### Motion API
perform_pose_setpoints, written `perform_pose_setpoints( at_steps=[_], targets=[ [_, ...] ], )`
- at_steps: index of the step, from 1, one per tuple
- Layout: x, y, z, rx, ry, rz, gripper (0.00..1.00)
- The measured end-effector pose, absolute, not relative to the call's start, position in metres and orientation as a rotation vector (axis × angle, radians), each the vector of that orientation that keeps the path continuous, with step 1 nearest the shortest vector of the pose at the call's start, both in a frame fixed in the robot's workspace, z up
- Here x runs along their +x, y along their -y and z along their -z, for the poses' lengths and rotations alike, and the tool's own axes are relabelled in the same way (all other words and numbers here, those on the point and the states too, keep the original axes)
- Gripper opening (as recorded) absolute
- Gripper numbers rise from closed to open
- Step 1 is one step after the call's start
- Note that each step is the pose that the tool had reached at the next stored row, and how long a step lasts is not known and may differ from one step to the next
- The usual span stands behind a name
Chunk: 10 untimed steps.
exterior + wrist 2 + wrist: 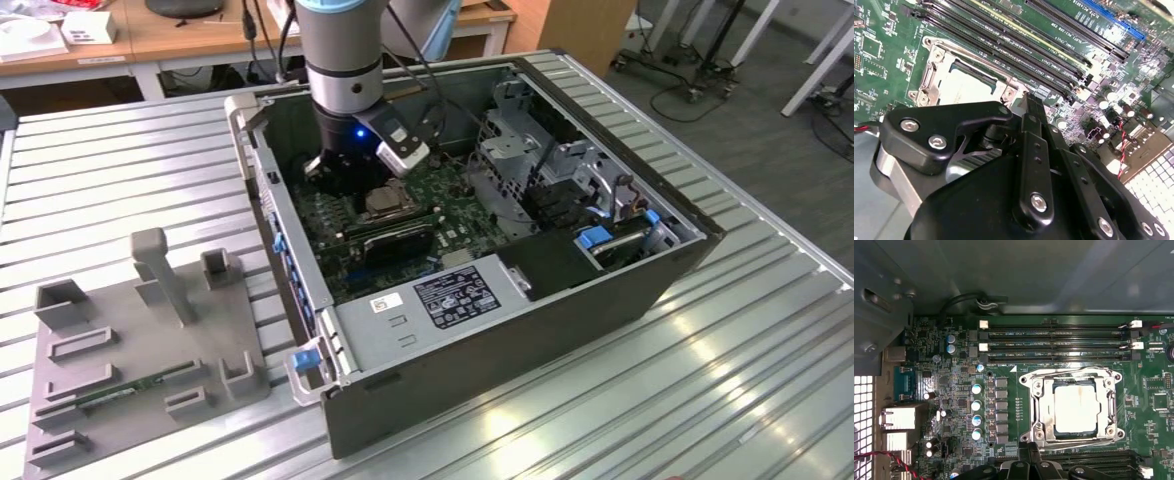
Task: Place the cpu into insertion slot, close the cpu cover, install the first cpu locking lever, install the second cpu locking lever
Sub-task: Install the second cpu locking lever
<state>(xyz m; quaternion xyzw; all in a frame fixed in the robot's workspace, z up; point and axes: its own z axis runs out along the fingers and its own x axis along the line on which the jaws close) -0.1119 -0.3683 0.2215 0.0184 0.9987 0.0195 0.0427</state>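
An open computer case [627, 290] lies on its side on a ribbed metal table [747, 370], its green board [320, 215] showing inside — long black memory slots [1054, 333] run across it in the first wrist view. On the exterior view's left, near the case, sits a grey holder tray [134, 345] with upright posts. Far behind stands a wooden desk [187, 35].

The arm [344, 60] hung vertically in the exterior view's upper centre, wrist downward. Its black tool [350, 172] pointed straight down; in the second wrist view its fingers [1035, 150] sat together.
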Motion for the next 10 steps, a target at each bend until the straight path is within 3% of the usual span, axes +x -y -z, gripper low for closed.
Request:
perform_pose_setpoints(
  at_steps=[10],
  targets=[
    [-0.097,0.368,-0.221,0.056,-3.055,-0.059,0.11]
  ],
)
